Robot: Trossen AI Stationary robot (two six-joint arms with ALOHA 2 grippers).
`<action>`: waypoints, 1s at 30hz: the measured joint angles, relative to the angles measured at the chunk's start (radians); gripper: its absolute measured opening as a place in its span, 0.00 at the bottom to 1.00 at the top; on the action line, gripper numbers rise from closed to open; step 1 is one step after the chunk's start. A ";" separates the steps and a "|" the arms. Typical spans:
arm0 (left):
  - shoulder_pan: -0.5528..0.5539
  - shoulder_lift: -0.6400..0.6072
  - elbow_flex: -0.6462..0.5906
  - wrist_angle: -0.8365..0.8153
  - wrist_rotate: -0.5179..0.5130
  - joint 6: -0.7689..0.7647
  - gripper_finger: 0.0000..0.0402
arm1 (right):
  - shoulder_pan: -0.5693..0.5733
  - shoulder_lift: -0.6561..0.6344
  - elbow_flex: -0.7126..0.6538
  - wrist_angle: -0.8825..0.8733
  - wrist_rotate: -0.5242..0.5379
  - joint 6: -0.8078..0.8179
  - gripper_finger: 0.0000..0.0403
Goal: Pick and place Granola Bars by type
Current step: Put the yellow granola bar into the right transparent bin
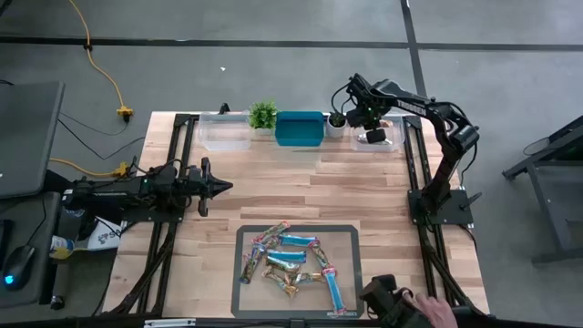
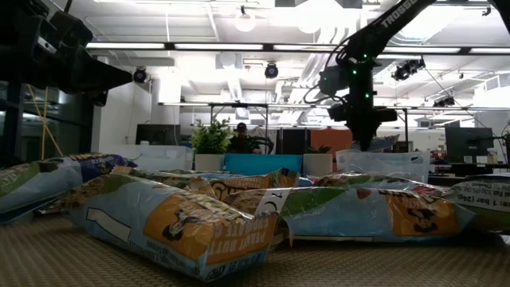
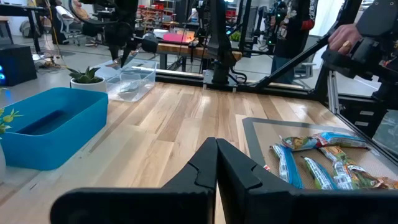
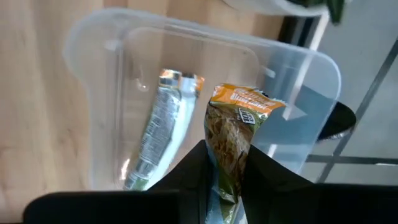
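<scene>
The dark right arm (image 2: 390, 16) carries white capitals up by the ceiling lights, reading "TROSSE" before the edge cuts them off. On the nearest granola bar (image 2: 175, 223), lying at the low camera, the orange panel says "PEANUT BUTTER". Other wrappers have print too small to read, as does the bar in the right gripper (image 4: 227, 180).

Mat (image 1: 351, 239) at table's (image 1: 273, 196) near edge, granola bars (image 1: 293, 264) heaped on it. Along far edge, left to right: clear bin (image 1: 224, 132), plant (image 1: 263, 116), tub (image 1: 300, 129), plant, right clear bin (image 1: 393, 138). 1 bar (image 4: 155, 134) in right bin; right gripper (image 4: 224, 180) above, pinching another bar (image 4: 233, 140). Left gripper (image 1: 221, 186) over table's left-centre.
</scene>
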 joint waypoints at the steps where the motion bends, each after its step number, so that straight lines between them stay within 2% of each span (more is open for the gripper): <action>1: 0.000 0.000 0.000 0.000 0.000 0.000 0.00 | 0.000 0.000 0.000 -0.001 -0.005 -0.009 0.14; 15: 0.000 0.000 0.000 0.000 0.000 0.000 0.00 | 0.001 0.000 0.000 0.003 -0.016 -0.013 0.15; 25: 0.000 0.000 0.000 0.000 0.000 0.000 0.00 | 0.002 0.000 0.000 -0.001 -0.014 0.010 0.26; 30: 0.000 0.000 0.000 0.000 0.000 0.000 0.00 | 0.005 0.000 0.000 0.005 0.011 0.103 0.31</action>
